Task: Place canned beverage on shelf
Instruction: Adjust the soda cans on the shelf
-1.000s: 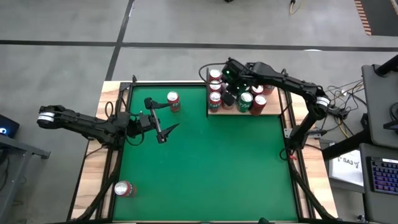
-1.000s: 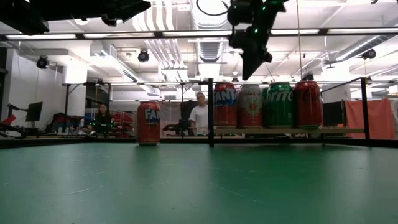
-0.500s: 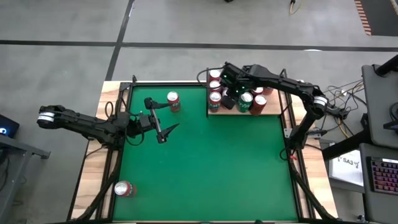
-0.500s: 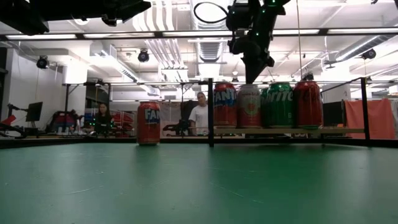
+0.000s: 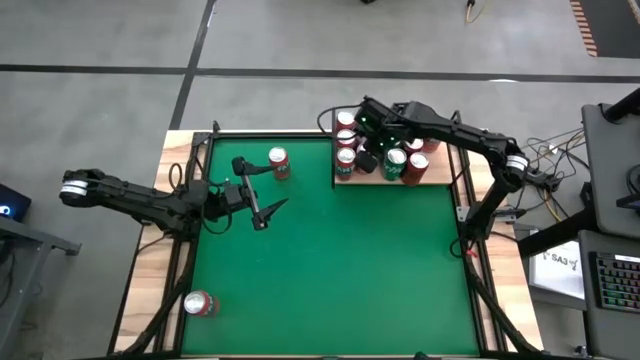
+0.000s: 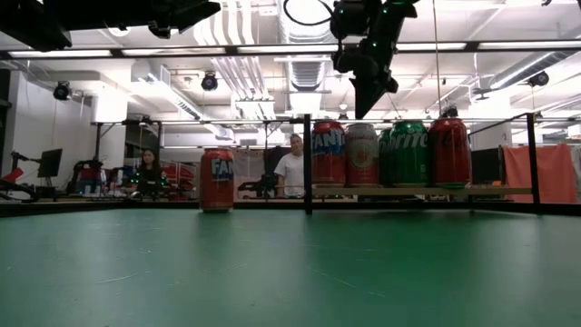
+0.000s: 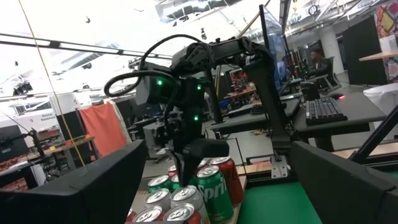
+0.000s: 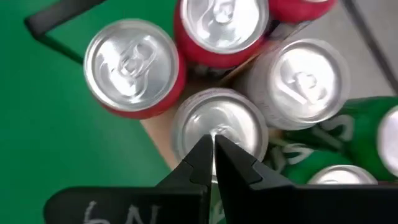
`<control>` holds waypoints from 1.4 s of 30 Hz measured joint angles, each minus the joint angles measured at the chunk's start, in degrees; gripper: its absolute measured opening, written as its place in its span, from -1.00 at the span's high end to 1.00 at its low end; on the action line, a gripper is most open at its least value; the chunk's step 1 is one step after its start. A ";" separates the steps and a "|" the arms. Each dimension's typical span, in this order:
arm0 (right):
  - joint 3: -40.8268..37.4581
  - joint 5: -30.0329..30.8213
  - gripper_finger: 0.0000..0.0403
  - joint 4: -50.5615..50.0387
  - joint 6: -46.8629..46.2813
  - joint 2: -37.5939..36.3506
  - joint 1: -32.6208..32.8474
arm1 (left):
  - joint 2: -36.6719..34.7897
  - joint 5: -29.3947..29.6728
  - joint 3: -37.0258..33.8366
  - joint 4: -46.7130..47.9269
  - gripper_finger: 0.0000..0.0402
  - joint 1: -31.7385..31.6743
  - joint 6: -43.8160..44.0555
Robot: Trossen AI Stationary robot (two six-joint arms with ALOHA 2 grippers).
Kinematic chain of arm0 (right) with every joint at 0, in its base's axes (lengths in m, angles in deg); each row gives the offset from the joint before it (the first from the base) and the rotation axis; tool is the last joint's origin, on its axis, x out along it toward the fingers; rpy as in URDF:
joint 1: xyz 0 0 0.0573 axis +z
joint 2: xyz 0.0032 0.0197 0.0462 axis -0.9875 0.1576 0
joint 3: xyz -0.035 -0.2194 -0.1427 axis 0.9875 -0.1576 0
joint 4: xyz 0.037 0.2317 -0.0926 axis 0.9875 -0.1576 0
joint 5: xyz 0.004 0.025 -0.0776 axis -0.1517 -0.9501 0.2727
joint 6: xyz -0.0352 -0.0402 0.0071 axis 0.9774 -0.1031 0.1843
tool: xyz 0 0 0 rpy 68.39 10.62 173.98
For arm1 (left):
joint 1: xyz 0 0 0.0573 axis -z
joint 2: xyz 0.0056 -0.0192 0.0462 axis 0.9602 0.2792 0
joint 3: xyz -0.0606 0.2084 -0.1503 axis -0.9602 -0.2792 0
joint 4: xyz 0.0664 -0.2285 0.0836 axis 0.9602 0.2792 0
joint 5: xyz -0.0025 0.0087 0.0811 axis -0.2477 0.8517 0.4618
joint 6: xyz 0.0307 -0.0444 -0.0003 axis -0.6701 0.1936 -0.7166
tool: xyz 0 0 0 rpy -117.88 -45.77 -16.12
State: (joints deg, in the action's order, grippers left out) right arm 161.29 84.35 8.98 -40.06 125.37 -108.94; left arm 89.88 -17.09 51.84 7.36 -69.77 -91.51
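From above, the right gripper hovers clenched and empty over the cans crowding the shelf; the left gripper, spread wide, waits near a loose can on the green table; level view: that can stands upright, off the shelf; likely the next grasp.

I'm running this rig in a robotics lab, an open industrial hall. Beyond my green felt table I see exposed ceiling ducts, strip lights and a bare concrete floor. Two people sit at far workstations, and a desk with a keyboard stands to the right.
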 joint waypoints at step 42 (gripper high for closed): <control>-26.53 -3.87 0.95 34.70 12.52 -16.63 -5.55 | 6.79 -1.57 15.01 20.95 0.25 -11.19 2.31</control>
State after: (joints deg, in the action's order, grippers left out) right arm 134.76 80.48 43.68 -27.55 108.74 -114.49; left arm 96.67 -18.66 66.85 28.31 -80.97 -89.19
